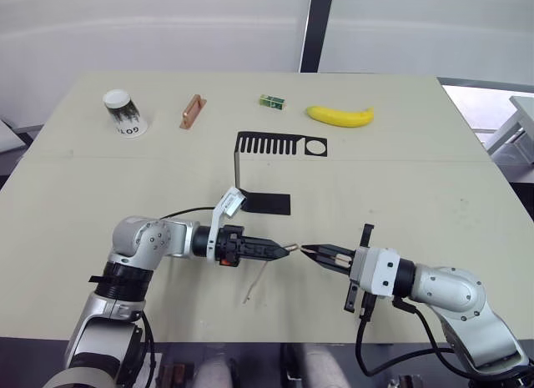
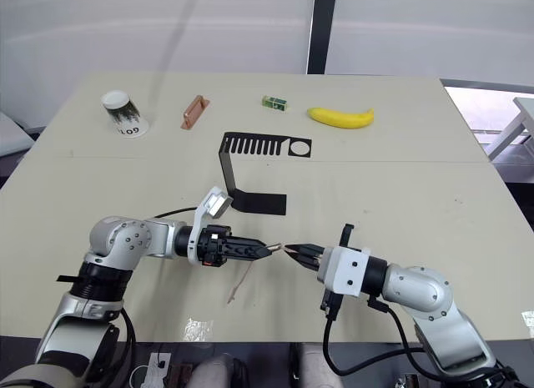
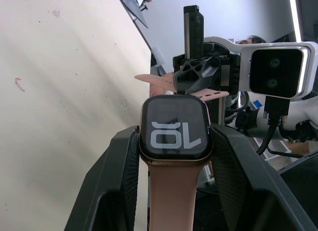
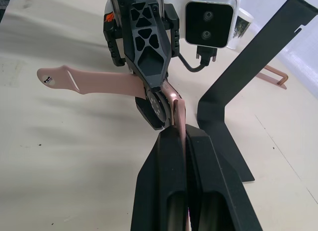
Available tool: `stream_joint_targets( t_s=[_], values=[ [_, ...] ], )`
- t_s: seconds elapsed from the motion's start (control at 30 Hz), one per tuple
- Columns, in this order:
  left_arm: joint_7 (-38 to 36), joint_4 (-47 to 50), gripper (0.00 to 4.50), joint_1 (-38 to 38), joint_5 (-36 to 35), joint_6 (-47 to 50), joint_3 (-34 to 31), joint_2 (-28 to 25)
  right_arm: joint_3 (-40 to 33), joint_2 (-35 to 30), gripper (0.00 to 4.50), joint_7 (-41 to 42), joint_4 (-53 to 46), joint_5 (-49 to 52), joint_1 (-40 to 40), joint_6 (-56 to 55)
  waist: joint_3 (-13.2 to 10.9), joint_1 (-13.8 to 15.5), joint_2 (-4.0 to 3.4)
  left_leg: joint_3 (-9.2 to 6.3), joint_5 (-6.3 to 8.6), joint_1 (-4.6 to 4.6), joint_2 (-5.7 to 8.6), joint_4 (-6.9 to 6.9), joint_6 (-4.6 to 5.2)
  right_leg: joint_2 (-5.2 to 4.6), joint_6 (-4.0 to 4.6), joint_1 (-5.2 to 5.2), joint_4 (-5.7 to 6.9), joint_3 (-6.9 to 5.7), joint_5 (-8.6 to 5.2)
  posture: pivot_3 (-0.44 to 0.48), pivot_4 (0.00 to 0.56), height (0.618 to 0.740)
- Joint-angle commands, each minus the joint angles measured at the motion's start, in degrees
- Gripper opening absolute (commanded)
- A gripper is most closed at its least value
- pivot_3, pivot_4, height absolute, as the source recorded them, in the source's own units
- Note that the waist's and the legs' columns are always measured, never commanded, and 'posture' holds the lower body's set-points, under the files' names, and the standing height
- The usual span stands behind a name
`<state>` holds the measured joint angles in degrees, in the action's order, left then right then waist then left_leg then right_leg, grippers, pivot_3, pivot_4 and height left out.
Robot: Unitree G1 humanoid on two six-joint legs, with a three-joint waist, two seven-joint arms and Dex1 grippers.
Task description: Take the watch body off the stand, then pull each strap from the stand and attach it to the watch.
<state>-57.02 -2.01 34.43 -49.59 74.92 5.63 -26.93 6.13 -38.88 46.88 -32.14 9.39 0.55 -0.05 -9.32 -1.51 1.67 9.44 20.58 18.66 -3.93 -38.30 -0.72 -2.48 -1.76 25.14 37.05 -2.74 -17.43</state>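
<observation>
My left gripper (image 1: 284, 251) is shut on the watch body (image 3: 175, 134), whose dark screen faces its wrist camera between the two fingers. One salmon-pink strap (image 1: 254, 286) is fixed to the watch and sticks out toward me above the table. Facing it tip to tip, my right gripper (image 1: 310, 251) is shut on the second strap (image 4: 180, 116), seen edge-on. That strap's end meets the rim of the case (image 4: 160, 106); I cannot tell whether it is seated. The black stand (image 1: 265, 204) sits behind both grippers at mid-table, with nothing on its comb top.
Along the far side of the table are an upside-down paper cup (image 1: 125, 113), a copper-brown bar (image 1: 192, 111), a small green box (image 1: 272, 101) and a banana (image 1: 340, 115). The table's front edge runs just below both forearms.
</observation>
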Motion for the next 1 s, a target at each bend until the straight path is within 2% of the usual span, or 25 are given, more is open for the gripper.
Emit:
stream_joint_targets(
  t_s=[0.03, 1.0],
  values=[
    [0.04, 2.57, 1.6, -0.25, -0.65, -0.42, -0.09, 0.31, -0.37, 0.26, 0.0, 0.1, -1.17, 0.3, 0.63, -1.43, 0.0, -0.01, 0.0, 0.0, 0.0, 0.0, 0.0, 0.0, 0.0, 0.0, 0.0, 0.0, 0.0, 0.0, 0.0, 0.0, 0.15, 0.74],
    [1.93, 3.66, 1.6, -0.65, -0.99, -0.08, -0.01, 1.78, 2.35, 0.49, 0.0, 0.52, -1.55, -1.38, 3.51, 0.38, 0.0, 0.01, 0.0, 0.0, 0.0, 0.0, 0.0, 0.0, 0.0, 0.0, 0.0, 0.0, 0.0, 0.0, 0.0, 0.0, 0.15, 0.74]
  ],
)
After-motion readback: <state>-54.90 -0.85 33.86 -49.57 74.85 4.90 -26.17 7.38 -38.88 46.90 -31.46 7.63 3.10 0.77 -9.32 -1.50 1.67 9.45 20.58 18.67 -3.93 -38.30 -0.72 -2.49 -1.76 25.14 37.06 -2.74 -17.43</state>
